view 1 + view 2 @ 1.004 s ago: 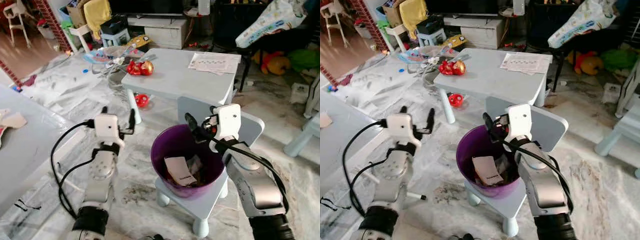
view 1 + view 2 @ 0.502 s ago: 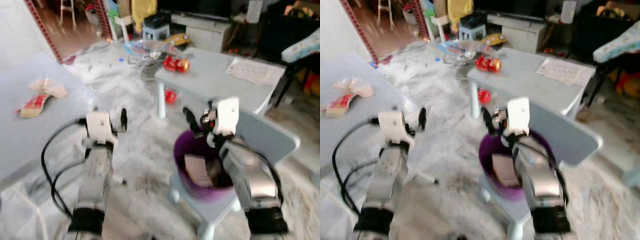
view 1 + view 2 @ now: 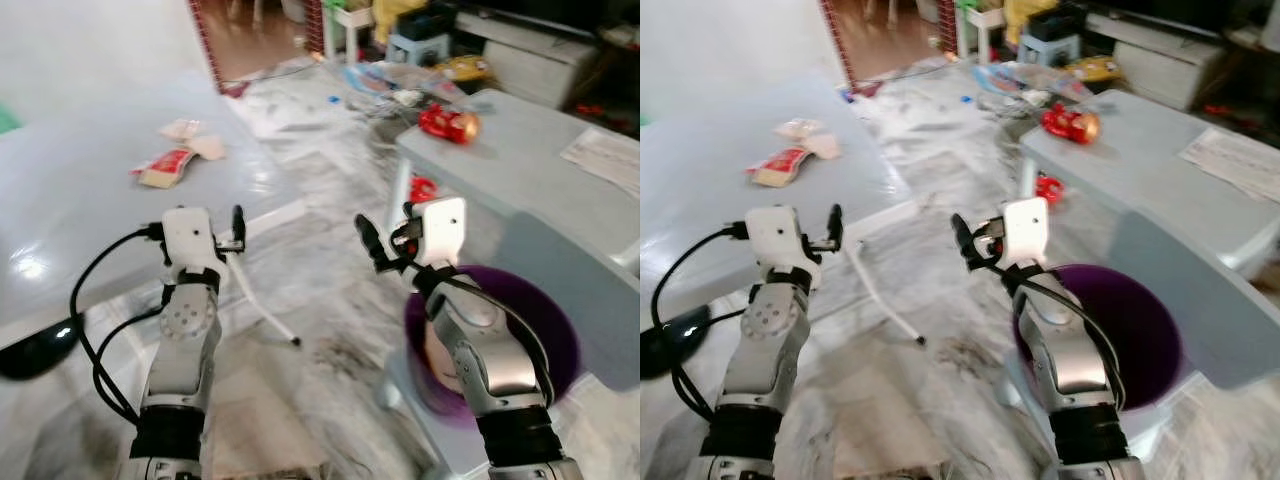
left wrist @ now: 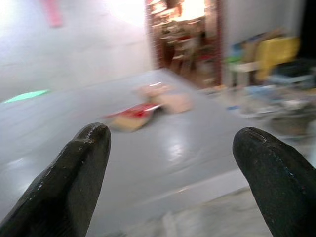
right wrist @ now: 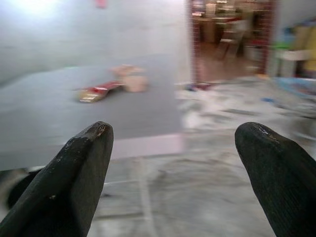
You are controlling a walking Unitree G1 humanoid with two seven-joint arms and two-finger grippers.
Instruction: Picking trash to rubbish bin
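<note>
Wrappers (image 3: 178, 160) lying on big table (image 3: 90, 220) at left; bin (image 3: 545, 330) sitting on chair (image 3: 600, 330) at right, small table (image 3: 530, 150) standing behind it.

table (image 3: 90, 210): glossy grey | bin (image 3: 1140, 340): smooth purple plastic | floor (image 3: 320, 300): marbled

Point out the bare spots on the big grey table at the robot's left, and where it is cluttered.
The grey table is bare over most of its top, from the near edge by the left hand up to the wrappers. The clutter is small: a red wrapper and crumpled paper near the far corner. The small table holds red trash and a sheet.
</note>
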